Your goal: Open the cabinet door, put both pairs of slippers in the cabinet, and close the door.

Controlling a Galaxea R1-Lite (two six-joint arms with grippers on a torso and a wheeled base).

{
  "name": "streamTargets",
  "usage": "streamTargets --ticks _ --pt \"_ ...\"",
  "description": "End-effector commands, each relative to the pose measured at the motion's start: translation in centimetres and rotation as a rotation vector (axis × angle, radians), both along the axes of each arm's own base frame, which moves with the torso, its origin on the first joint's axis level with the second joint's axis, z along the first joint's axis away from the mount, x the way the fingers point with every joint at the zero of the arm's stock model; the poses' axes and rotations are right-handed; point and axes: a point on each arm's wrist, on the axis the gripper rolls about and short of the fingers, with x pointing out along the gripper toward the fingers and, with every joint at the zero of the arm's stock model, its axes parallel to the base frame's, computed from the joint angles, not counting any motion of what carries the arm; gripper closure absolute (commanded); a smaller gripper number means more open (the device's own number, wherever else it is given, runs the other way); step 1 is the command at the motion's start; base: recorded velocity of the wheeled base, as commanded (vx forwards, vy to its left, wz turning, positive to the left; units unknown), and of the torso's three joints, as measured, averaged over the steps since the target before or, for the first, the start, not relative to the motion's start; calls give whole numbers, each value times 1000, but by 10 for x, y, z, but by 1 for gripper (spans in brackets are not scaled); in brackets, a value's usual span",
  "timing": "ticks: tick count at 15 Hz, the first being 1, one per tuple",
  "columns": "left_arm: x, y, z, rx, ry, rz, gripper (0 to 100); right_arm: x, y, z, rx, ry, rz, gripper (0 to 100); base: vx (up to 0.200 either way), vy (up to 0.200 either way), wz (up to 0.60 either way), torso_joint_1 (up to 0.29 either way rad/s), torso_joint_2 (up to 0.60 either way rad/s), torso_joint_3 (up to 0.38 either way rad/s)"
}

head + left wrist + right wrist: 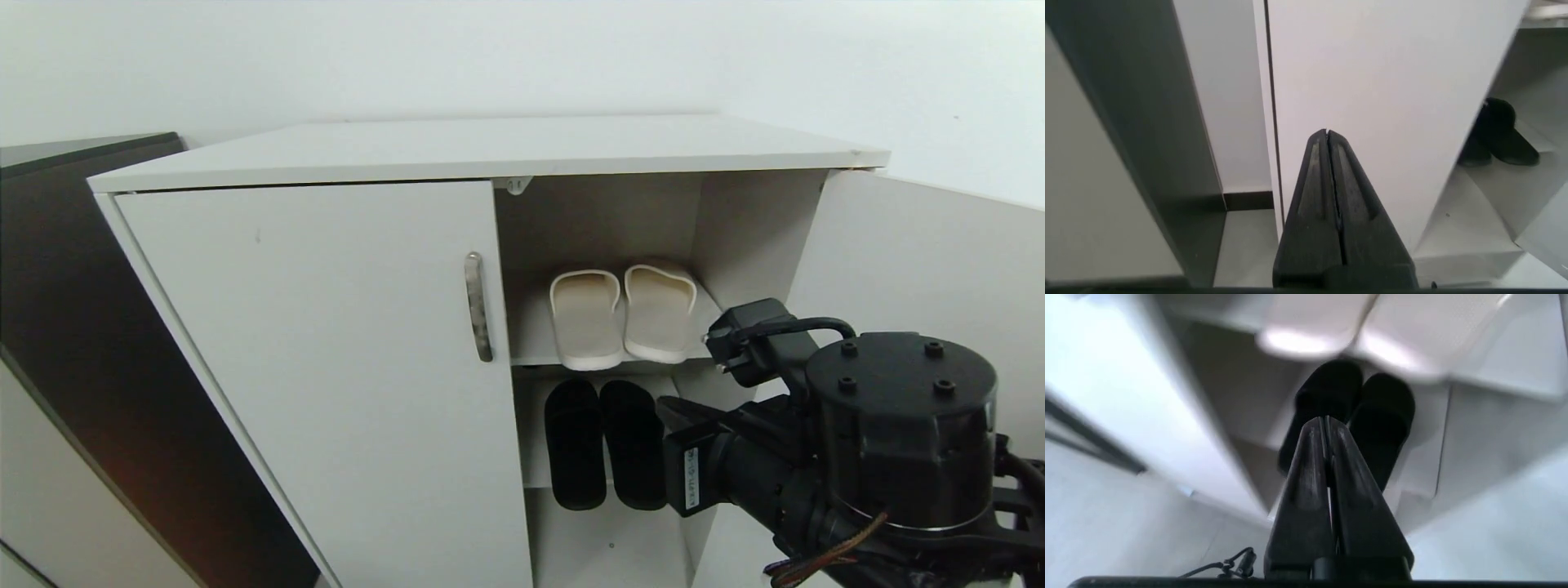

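The white cabinet [490, 151] has its right door [914, 261] swung open and its left door [326, 367] closed, with a metal handle [478, 306]. A cream pair of slippers [622, 317] lies on the upper shelf. A black pair [604, 445] lies on the shelf below, toes inward. My right gripper [1328, 425] is shut and holds nothing, just in front of the black slippers [1349, 404] and apart from them. My left gripper [1327, 137] is shut and empty, low before the closed left door [1388, 98].
A second cabinet with a dark side stands beside the white one on the left. The wall stands close behind. My right arm [865, 441] fills the space between the open door and the cabinet's right compartment. The bottom compartment floor [612, 539] is bare.
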Motion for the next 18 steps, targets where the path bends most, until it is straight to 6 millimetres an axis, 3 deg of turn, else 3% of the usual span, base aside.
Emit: streamTargets --ticks 1,18 --pt "0 0 0 -1 1 0 100 1 1 -2 -6 4 -1 100 -200 0 0 -7 -2 2" --pt "0 0 0 -2 1 0 100 -1 -3 -13 -41 25 -3 100 -200 0 0 2 1 1"
